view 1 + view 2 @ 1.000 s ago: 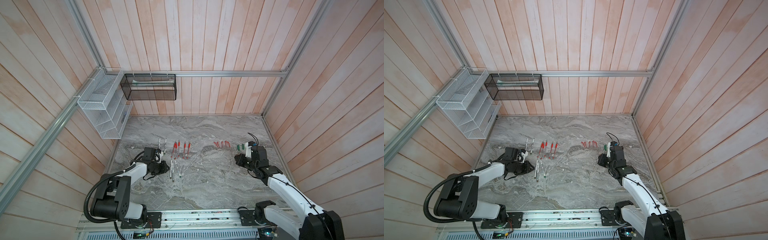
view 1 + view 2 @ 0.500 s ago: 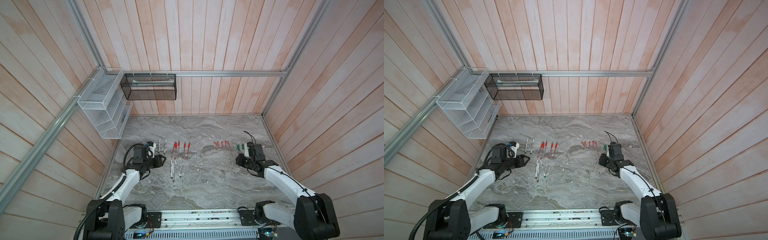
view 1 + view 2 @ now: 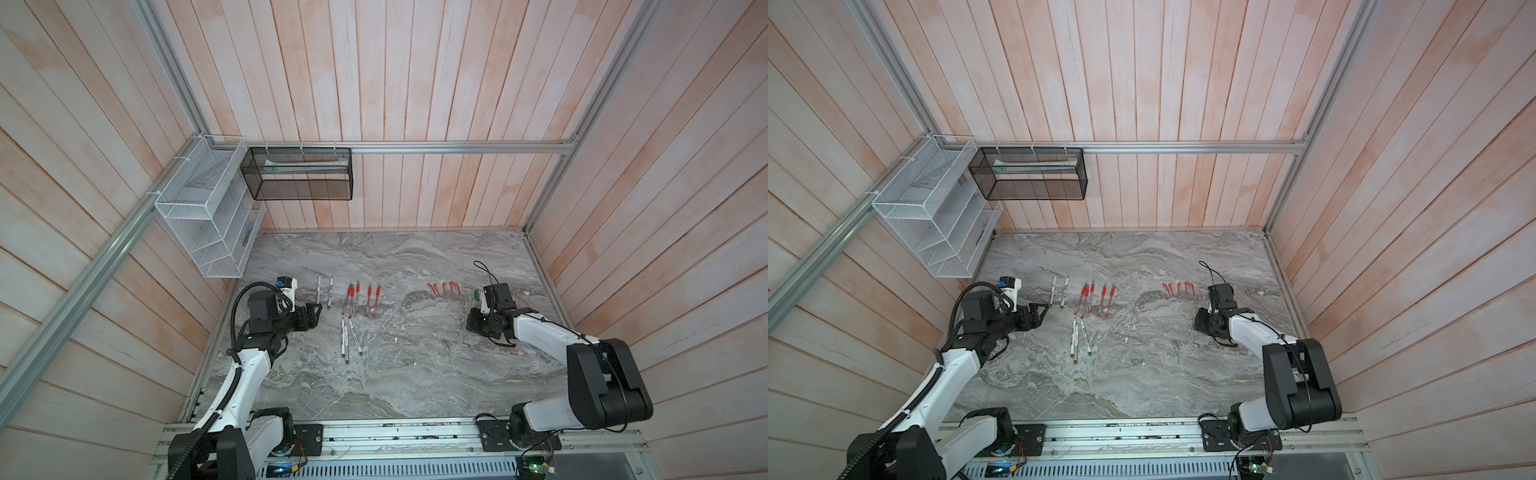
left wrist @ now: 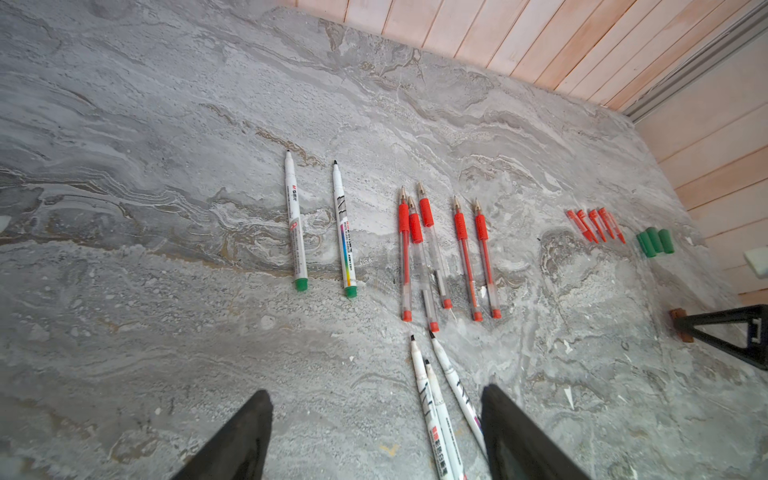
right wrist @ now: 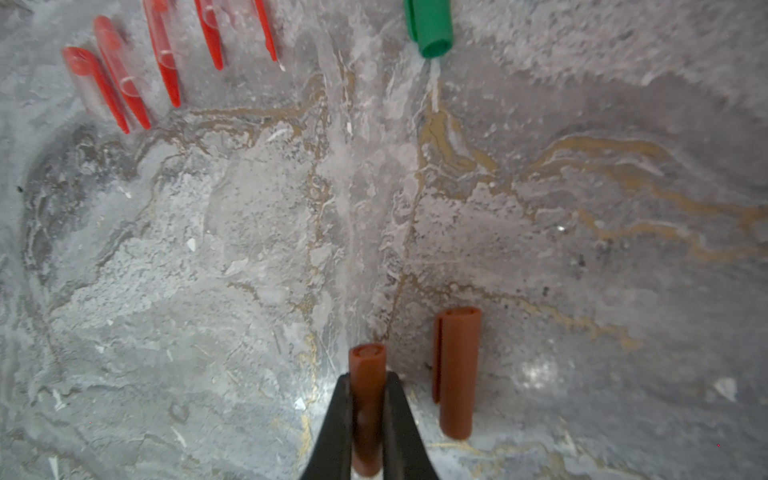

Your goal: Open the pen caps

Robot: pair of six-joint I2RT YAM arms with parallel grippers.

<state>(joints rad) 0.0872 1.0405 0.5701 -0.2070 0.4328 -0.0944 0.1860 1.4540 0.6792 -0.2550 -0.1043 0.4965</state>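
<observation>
Now the brown cap (image 5: pixel 368 399) is pinched in the right gripper (image 5: pixel 368 377), near the green caps (image 4: pixel 656 241), a second brown cap (image 5: pixel 457 374) lying just beside it. Left gripper (image 4: pixel 376 392), far across from the green caps, has gone from nearly closed to jaws wide, empty; white markers (image 4: pixel 440 407) lie on its green-caps side. Reads as one uncapping just done.

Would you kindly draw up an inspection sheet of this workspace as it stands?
Surface: veined grey marble tabletop.
Job's things: red caps and green caps lie loose in rows; held brown cap in the right gripper, second brown cap lying beside it; uncapped red pens and white markers.
Clutter: tiny pale flecks.
Grippers: left gripper open, empty; right gripper shut.
Cables: black cable loops above right wrist; black hose along left arm.
Surroundings: wooden walls, white wire rack, black mesh basket.
</observation>
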